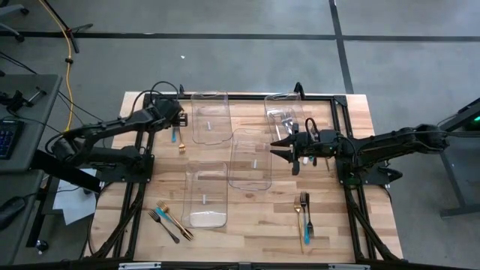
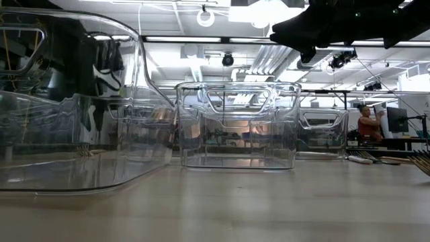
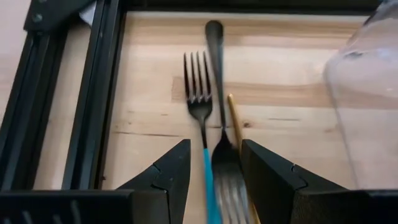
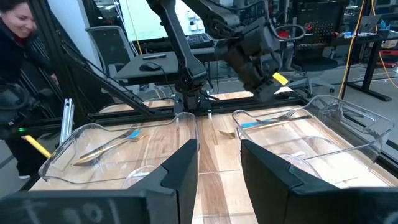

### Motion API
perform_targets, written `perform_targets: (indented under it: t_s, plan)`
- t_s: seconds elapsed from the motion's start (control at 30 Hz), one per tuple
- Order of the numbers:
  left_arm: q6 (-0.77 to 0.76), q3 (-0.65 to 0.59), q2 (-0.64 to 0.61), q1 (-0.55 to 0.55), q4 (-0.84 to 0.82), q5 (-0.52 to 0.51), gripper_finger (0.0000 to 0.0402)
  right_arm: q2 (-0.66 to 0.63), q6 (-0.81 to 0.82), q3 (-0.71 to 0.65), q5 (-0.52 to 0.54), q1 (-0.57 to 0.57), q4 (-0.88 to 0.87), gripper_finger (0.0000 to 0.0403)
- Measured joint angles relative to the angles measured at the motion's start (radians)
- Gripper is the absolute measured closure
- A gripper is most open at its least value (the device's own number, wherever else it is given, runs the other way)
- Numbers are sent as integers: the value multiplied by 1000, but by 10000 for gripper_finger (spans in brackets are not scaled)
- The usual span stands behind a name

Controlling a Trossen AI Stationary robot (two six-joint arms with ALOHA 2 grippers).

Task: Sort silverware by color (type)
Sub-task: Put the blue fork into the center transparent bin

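Three pieces of silverware lie side by side on the wood at the far left: a teal-handled fork, a dark silver fork turned the other way, and a gold piece. In the high view they are a small cluster. My left gripper is open and slants down over them, one finger on either side of the teal handle and the silver fork's tines. My right gripper hovers open, level and with nothing between its fingers, over the middle of the table.
Four clear bins stand on the table: far left, far right, middle, near left. More forks lie near left and near right. A black frame rail runs beside the left gripper. A person is beyond the table.
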Motion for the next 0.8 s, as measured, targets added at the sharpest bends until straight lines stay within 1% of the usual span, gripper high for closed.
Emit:
perform_targets:
  t_s: [0.17,0.33,0.5,0.67,0.8]
  plan:
    - [-33,-47,17,0,43,-2,267,0,0,0,0,0,0,284]
    - [-52,-57,64,0,60,-4,267,0,0,0,0,0,1,284]
    - [-52,-57,134,0,119,-4,267,0,0,0,0,0,13,284]
    - [-53,-57,212,0,143,-6,267,0,0,0,0,0,13,284]
    - [-56,-54,257,0,196,-43,267,0,0,0,0,0,16,284]
